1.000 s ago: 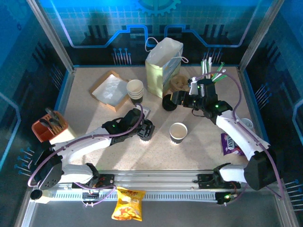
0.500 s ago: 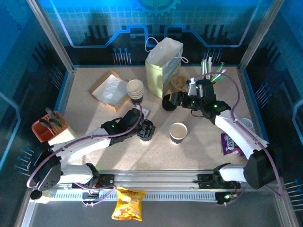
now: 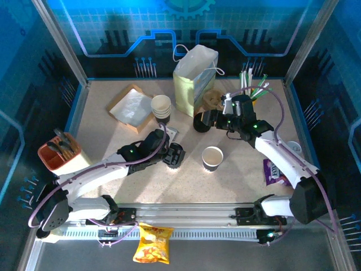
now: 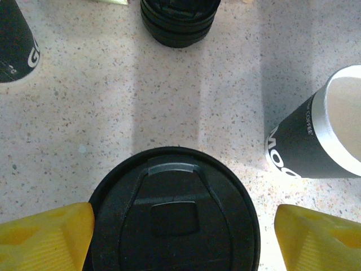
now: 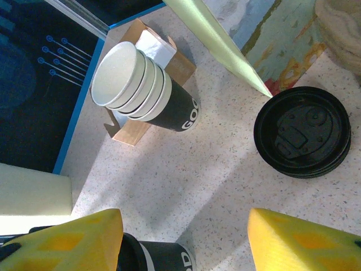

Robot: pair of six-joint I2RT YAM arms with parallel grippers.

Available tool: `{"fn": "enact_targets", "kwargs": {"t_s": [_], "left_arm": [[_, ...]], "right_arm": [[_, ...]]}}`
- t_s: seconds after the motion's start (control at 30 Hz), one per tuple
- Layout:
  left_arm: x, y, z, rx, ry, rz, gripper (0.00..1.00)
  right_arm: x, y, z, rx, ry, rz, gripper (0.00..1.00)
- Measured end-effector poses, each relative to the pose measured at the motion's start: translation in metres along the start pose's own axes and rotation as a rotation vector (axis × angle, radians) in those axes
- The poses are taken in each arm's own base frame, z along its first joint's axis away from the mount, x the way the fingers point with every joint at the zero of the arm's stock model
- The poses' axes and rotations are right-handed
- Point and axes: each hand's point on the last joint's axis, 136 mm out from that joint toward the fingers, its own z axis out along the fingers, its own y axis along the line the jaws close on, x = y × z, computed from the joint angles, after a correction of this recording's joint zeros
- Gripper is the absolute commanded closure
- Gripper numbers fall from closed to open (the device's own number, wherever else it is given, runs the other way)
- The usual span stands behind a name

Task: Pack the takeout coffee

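Left gripper straddles the takeout coffee, jaws apart and centred on it, while right gripper hangs open.

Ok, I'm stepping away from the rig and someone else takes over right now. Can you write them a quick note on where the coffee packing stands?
Left end effector: open, fingers on either side of the takeout coffee, not closed on it.
Right end effector: open, holding nothing, above the table near the stack of lids.
Things: the takeout coffee stands on the table; the paper bag is upright at the far side.
Done: the lid is on the cup.
Left: grip the cup, lift it, set it in the bag.
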Motion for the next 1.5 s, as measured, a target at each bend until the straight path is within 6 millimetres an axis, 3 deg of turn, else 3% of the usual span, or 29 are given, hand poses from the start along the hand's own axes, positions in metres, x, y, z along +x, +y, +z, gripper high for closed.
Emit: {"fn": "enact_targets", "kwargs": {"t_s": [0.3, 0.47, 0.63, 0.8, 1.0, 1.5], "left_arm": [[0.008, -0.001, -0.004, 0.011, 0.039, -0.021, 0.16], [-0.005, 0.005, -0.019, -0.018, -0.028, -0.038, 0.12], [-0.016, 0.020, -0.029, -0.048, -0.076, -0.115, 0.11], [-0.007, 0.049, -0.024, -0.074, -0.016, -0.268, 0.12], [0.009, 0.054, -0.016, -0.037, 0.051, -0.363, 0.17], [0.031, 0.054, -0.003, -0.016, 0.112, -0.391, 0.35]], "right_arm": [[0.002, 0.000, 0.002, 0.003, 0.004, -0.006, 0.38], [0.009, 0.002, 0.006, 0.015, 0.026, -0.049, 0.37], [0.039, 0.021, 0.021, -0.023, 0.134, -0.173, 0.30], [0.085, 0.047, 0.040, -0.104, 0.298, -0.307, 0.23], [0.135, 0.049, 0.055, -0.113, 0.448, -0.403, 0.23], [0.155, 0.041, 0.065, -0.103, 0.482, -0.458, 0.29]]}}
